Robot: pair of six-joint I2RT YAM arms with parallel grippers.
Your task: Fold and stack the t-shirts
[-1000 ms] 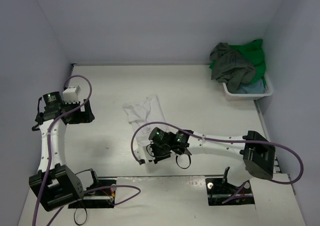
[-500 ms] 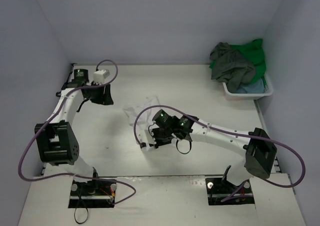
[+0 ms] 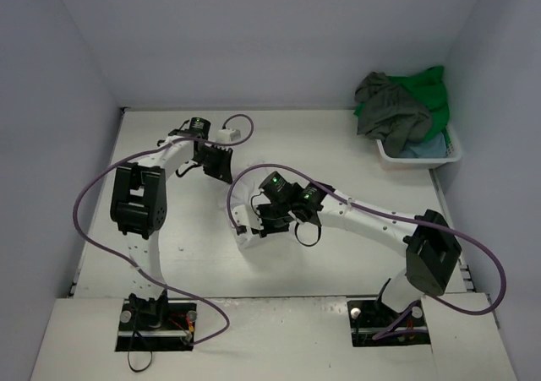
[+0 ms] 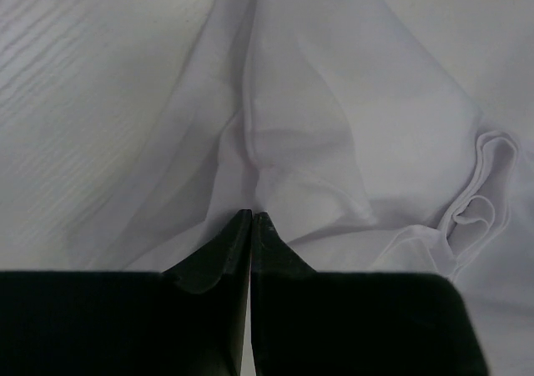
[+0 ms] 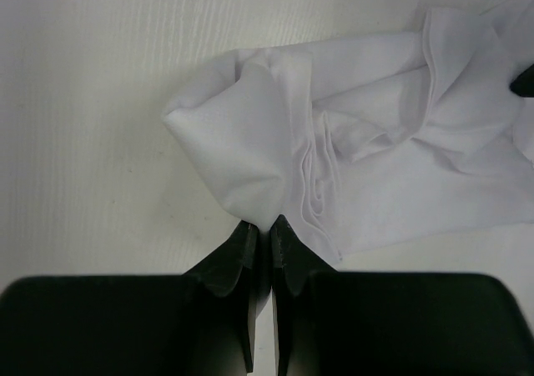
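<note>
Top view: a basket (image 3: pixel 397 159) at the table's (image 3: pixel 363 204) far right corner holds a heap of three shirts. The grey-olive shirt (image 3: pixel 387 106) is draped over the green shirt (image 3: pixel 433 94), with the blue shirt (image 3: pixel 425 147) lowest. Mid-table, the white shirt (image 4: pixel 334 126) lies crumpled. The left gripper (image 4: pixel 251 214) is clenched on one of its folds, and the right gripper (image 5: pixel 260 223) pinches a bunched corner.

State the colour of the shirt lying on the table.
Plain white t-shirt, best in the right wrist view.
</note>
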